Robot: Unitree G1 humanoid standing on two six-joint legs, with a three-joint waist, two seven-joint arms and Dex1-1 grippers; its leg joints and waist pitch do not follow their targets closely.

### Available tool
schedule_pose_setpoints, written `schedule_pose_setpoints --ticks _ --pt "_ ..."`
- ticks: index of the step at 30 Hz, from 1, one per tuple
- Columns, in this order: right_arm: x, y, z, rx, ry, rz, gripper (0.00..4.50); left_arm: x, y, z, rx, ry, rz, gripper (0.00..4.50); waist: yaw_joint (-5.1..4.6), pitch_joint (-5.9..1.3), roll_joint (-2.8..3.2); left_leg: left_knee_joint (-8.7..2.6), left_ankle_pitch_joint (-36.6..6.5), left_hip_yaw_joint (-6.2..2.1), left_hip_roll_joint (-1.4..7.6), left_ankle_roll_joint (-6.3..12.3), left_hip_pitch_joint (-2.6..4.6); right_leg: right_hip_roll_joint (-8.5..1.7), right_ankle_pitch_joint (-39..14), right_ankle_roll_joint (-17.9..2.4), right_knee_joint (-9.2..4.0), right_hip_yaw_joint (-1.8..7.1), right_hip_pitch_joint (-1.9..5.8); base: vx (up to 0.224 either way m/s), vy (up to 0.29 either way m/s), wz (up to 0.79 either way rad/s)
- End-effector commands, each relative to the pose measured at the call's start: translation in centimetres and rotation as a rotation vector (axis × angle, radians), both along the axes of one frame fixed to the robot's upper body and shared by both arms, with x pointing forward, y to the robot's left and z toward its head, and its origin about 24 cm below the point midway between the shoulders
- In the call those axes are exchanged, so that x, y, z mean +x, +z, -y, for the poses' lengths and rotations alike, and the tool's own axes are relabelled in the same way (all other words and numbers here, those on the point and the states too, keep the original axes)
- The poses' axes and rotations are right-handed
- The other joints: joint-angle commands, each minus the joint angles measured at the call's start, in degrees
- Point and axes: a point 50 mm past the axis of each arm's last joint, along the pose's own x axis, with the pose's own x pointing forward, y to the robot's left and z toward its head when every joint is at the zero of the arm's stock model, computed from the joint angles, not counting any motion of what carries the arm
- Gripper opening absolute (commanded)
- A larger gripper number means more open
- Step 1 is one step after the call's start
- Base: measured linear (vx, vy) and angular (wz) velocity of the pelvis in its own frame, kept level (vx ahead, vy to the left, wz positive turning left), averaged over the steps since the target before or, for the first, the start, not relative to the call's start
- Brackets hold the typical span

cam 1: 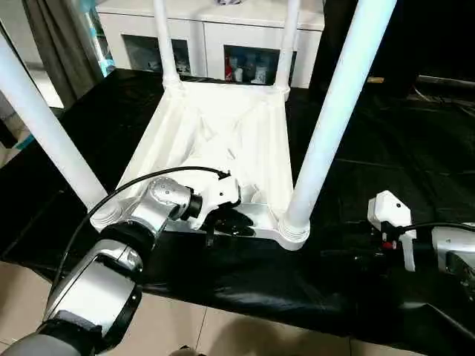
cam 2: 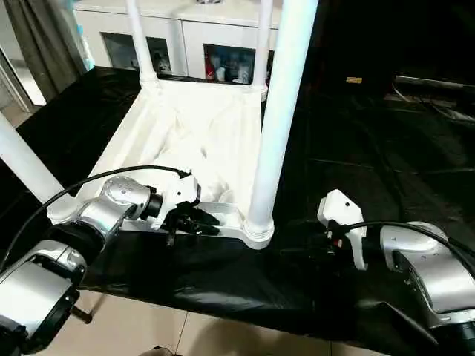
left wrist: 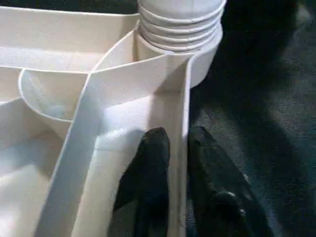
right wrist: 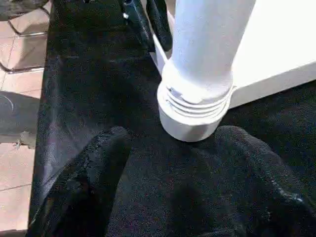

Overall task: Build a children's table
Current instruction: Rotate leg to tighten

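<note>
The children's table (cam 1: 223,126) lies upside down on the black sheet, its ribbed underside up. Four white legs stand in its corner sockets: near right leg (cam 1: 334,111), near left leg (cam 1: 44,126) and two far legs (cam 1: 165,44). My left gripper (cam 1: 230,221) is at the near rim. In the left wrist view its black fingers (left wrist: 150,168) press on either side of the thin rim wall (left wrist: 178,128), just beside the near right socket (left wrist: 177,34). My right gripper (right wrist: 173,163) hovers low over the sheet, right of that socket (right wrist: 195,113), with fingers wide apart and nothing between them.
The black-sheeted table (cam 1: 386,148) reaches far to the right and back. Its front edge drops to a tiled floor (cam 1: 223,334). A white cabinet with glass doors (cam 1: 223,37) stands behind the work. A grey curtain (cam 1: 52,37) hangs at the back left.
</note>
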Motion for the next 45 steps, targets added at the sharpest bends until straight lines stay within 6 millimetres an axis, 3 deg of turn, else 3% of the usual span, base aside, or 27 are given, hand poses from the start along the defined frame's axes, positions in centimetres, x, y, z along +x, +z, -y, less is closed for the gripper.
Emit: schedule_pose_setpoints --ticks 1,6,9,10,17,20,24,26,30,31,33,38,45 --pt "0.1 0.6 -0.1 -0.007 0.024 0.008 3.18 -0.1 -0.3 -0.2 0.034 -0.007 -0.014 0.44 0.26 -3.93 -0.89 -3.38 -7.3 -2.28 4.5 6.41 0.27 -5.68 -14.6 -8.4 -5.3 3.47 3.56 0.0 0.0 0.0" --pt "0.1 0.4 -0.4 -0.003 0.029 0.004 3.18 -0.1 -0.4 -0.2 0.041 -0.017 -0.016 0.03 0.31 -3.98 -0.92 -3.35 -6.8 -2.29 4.42 6.57 0.2 -5.63 -14.0 -8.3 -5.24 3.43 3.6 0.0 0.0 0.0" --pt "0.1 0.2 -0.7 0.021 0.028 -0.009 3.18 -0.1 -0.4 -0.1 0.046 -0.021 -0.014 0.03 0.27 -4.03 -0.96 -3.33 -6.5 -2.3 4.44 6.72 0.15 -5.65 -13.6 -8.3 -5.16 3.43 3.61 0.0 0.0 0.0" --pt "0.3 0.0 -0.8 0.044 -0.003 -0.008 3.44 -0.1 -0.4 -0.1 0.043 -0.019 -0.012 0.0 0.3 -4.08 -1.0 -3.3 -6.4 -2.29 4.45 6.78 0.12 -5.65 -13.2 -8.4 -5.08 3.44 3.63 0.0 0.0 0.0" --pt "1.1 -1.1 -2.5 0.097 -0.074 0.035 3.97 -0.4 -0.7 1.6 -0.046 0.018 -0.029 0.0 0.24 -4.07 -0.85 -3.44 -6.1 -2.35 4.68 6.34 0.17 -5.84 -10.9 -10.0 -4.76 3.5 3.59 0.0 0.0 0.0" --pt "1.9 -1.7 -3.1 0.059 -0.122 0.101 4.06 -0.9 -1.4 2.9 -0.091 0.036 -0.034 0.0 -0.38 -3.75 -1.02 -3.47 -7.8 -2.18 4.18 5.07 0.35 -5.88 -16.5 -9.2 -5.62 3.31 3.38 0.0 0.0 0.0" --pt "2.4 -2.3 -3.2 0.043 -0.156 0.094 4.06 -1.0 -1.5 3.3 -0.096 0.044 -0.021 0.0 -0.15 -3.84 -0.9 -3.4 -7.4 -2.09 4.06 5.9 0.48 -5.72 -19.8 -7.2 -5.85 3.46 3.34 0.0 0.0 0.0" --pt "2.6 -2.4 -3.4 0.063 -0.17 0.089 4.06 -1.1 -1.5 3.4 -0.098 0.043 -0.021 0.0 -0.13 -4.07 -0.97 -3.45 -6.3 -2.15 4.2 6.47 0.28 -5.62 -18.1 -7.1 -5.55 3.43 3.4 0.0 0.0 0.0" --pt "3.0 -2.5 -3.7 0.087 -0.177 0.103 4.06 -1.1 -1.5 3.0 -0.076 0.037 -0.014 0.0 -0.03 -4.2 -0.55 -3.47 -5.8 -2.27 4.61 6.89 0.25 -5.84 -14.9 -8.3 -5.07 3.55 3.29 0.0 0.0 0.0" --pt "3.0 -2.5 -3.7 0.091 -0.178 0.104 3.78 -1.1 -1.5 3.0 -0.074 0.036 -0.014 0.0 -0.03 -4.28 -0.48 -3.45 -5.8 -2.24 4.63 6.9 0.29 -5.92 -14.1 -8.7 -4.98 3.56 3.29 0.0 0.0 0.0" --pt "3.1 -2.6 -3.8 0.094 -0.172 0.104 3.65 -1.1 -1.4 2.9 -0.074 0.035 -0.016 0.0 0.0 -4.28 -0.23 -3.42 -5.7 -2.22 4.54 6.89 0.25 -5.94 -13.5 -9.0 -4.91 3.56 3.33 0.0 0.0 0.0" --pt "3.3 -2.9 -4.1 0.103 -0.17 0.098 3.05 -1.0 -1.3 2.6 -0.068 0.035 -0.014 0.0 -0.12 -4.18 -0.24 -3.5 -6.6 -2.21 4.46 6.29 0.24 -5.91 -15.3 -8.5 -5.23 3.51 3.37 0.0 0.0 0.0" --pt "3.3 -3.5 -4.5 0.11 -0.16 0.081 2.69 -0.9 -1.2 2.3 -0.061 0.041 -0.013 0.0 -0.32 -4.13 -0.3 -3.56 -7.2 -2.22 4.37 6.13 0.21 -5.88 -16.8 -8.0 -5.41 3.48 3.38 0.0 0.0 0.0"
